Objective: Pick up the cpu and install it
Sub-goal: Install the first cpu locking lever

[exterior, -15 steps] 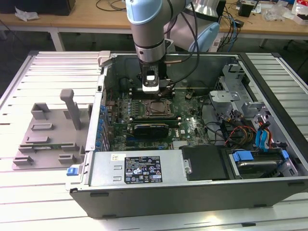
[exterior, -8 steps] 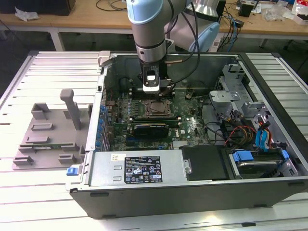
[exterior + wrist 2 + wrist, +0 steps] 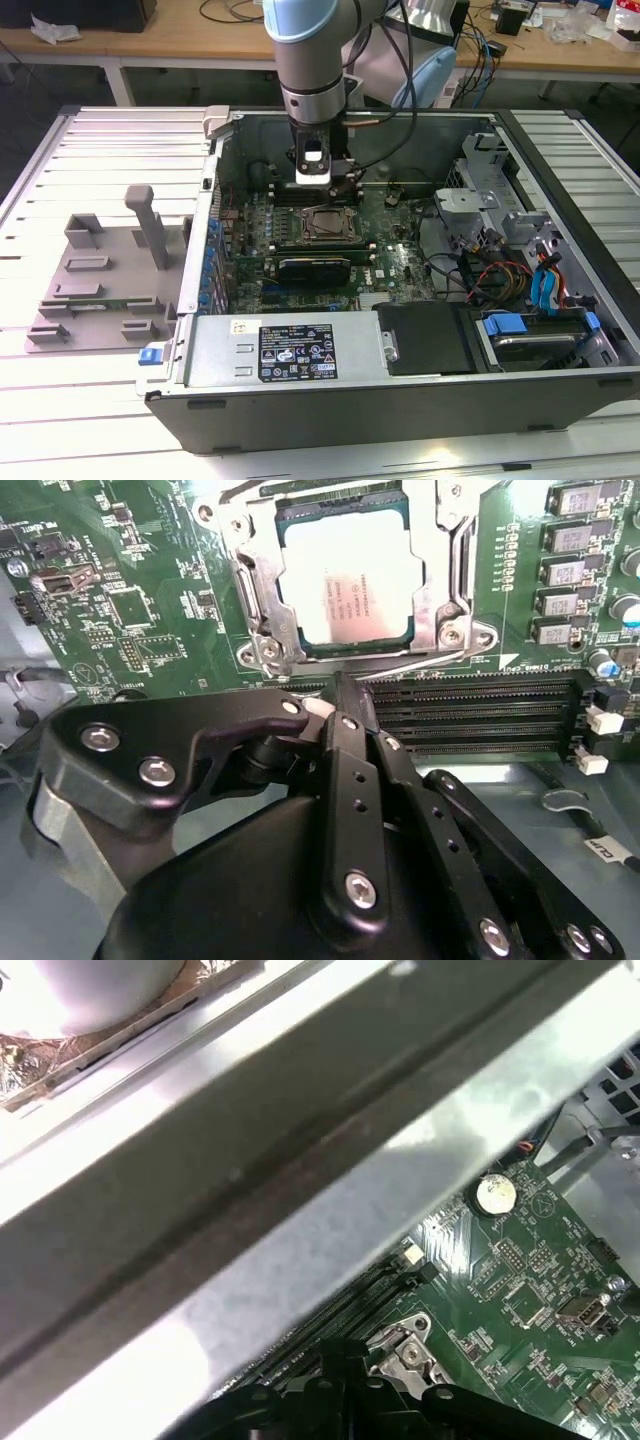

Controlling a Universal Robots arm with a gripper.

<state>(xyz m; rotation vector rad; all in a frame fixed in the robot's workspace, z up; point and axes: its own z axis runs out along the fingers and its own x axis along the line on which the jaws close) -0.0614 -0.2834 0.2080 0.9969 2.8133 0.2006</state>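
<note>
Silver cpu (image 3: 345, 575) seated, edges hidden under frame (image 3: 440, 570).

I see a broad grey metal wall (image 3: 300, 1160) of the case running slantwise across most of the first wrist view, with a darker band along its middle and bright glare on its lower face. Beyond its far edge sits crinkled foil (image 3: 30, 1065) under a white glow. Past the wall's near edge lies a green board (image 3: 520, 1320) dotted with small chips. A round silver coin cell (image 3: 494, 1194) sits on the board close to the wall. Dark slots (image 3: 350, 1305) run alongside the wall. A silver bracket with a screw (image 3: 410, 1355) lies just beside the black gripper (image 3: 340, 1405), whose linkage and bolts I can make out.
</note>
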